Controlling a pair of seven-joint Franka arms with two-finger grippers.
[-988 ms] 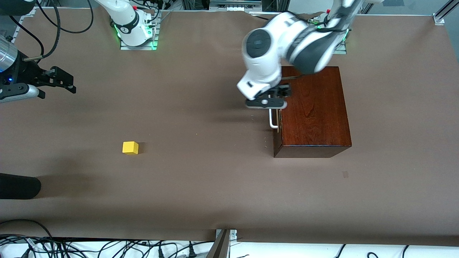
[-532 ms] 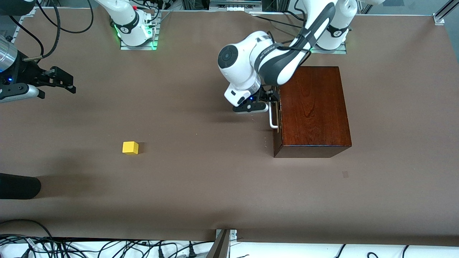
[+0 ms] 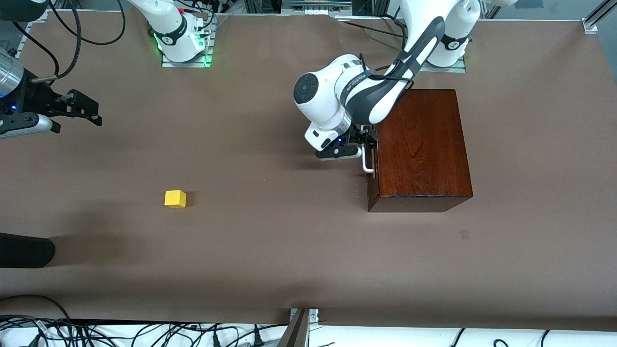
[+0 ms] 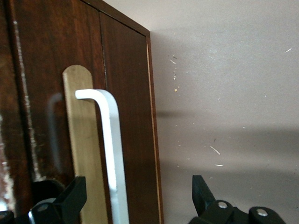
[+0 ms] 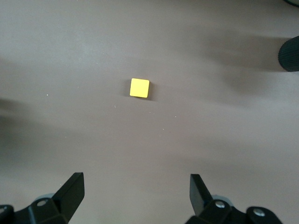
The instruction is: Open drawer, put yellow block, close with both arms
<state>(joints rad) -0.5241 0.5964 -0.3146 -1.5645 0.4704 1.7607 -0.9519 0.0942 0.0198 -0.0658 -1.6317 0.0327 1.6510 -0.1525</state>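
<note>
On the brown counter (image 3: 270, 250), the left claw (image 4: 135, 198) stands open around the shut drawer's (image 4: 126, 121) white handle (image 4: 112, 154) to pull it, while the right claw (image 5: 135, 193) waits open and empty high above the yellow block (image 3: 175, 198).

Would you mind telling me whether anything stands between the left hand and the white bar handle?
Nothing visible does: the open left hand already straddles the white U-shaped bar handle of the closed dark reddish-brown drawer.

robotics lab | two white arms (image 3: 356, 91) bolted on metal base plates (image 3: 185, 60) | brown-covered table (image 3: 270, 250) | loose cables (image 3: 144, 332) along near edge | aluminium framing (image 3: 590, 21) at corner
</note>
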